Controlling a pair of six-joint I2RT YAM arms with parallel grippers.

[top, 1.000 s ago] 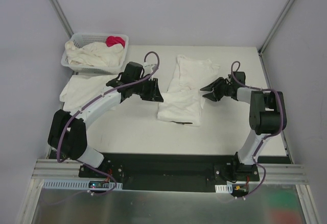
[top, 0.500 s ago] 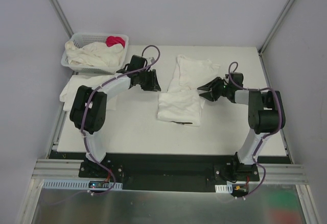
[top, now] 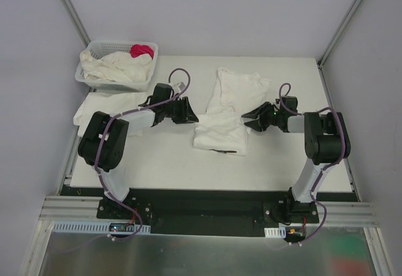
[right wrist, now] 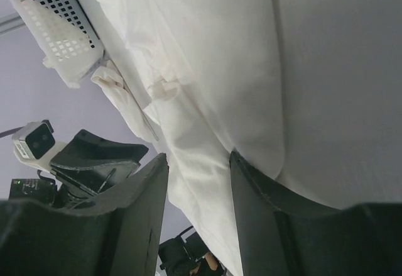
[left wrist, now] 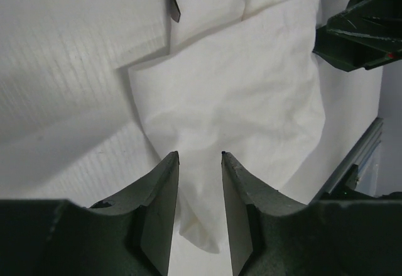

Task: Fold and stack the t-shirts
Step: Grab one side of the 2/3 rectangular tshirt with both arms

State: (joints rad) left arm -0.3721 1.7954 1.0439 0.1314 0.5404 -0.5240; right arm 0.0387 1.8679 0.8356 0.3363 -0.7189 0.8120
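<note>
White cotton lies between the two arms: one t-shirt (top: 221, 125) rests on the surface (top: 169, 160), narrowed and doubled over on itself but rumpled, so its fold looks only partly made. It sits straight ahead of the left pincer (top: 188, 110) and just beside the tips of the right pincer (top: 251, 114). Both pincers stand part-way open, with a clear gap between the jaws in the wrist views and nothing held.

Most of the job appears to remain. Behind the left pincer, heaped shirts (top: 116, 67) fill the lattice basket (top: 86, 78) under a pink-red cloth (top: 141, 51), unfolded. A flat white cloth (top: 91, 109) lies beneath the left arm; it may be a finished shirt, but I cannot tell.

Compared with a second ago, the left arm has drawn its elbow in and back, while its pincer is again at the shirt's near edge after lifting away. The right pincer has crept closer to the shirt. The cloth itself looks unchanged.
</note>
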